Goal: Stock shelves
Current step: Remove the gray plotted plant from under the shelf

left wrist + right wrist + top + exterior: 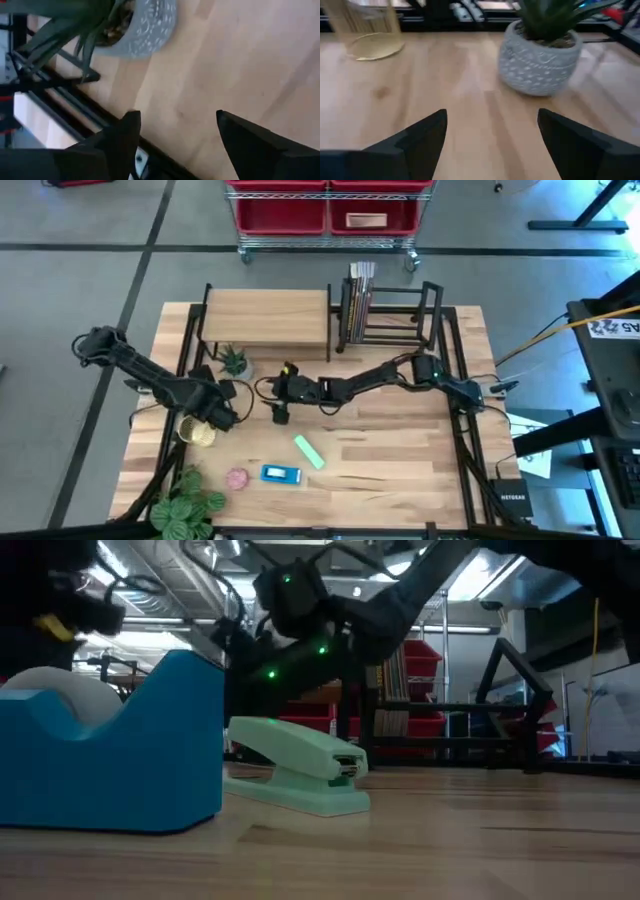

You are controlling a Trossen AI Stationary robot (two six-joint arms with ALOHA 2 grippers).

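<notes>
Right tool (280,392), fingers wide w/ nothing between, sat near the small potted plant (541,52) in front of the wood-topped shelf (266,318), and a low approach could probably tip the pot vs. grasping it.

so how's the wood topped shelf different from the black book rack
The wood-topped shelf has a solid light board on top with nothing on it; the black book rack is an open metal frame. The shelf is wider, and the rack already holds books at one end. Both stand side by side at the table's far edge.
</notes>
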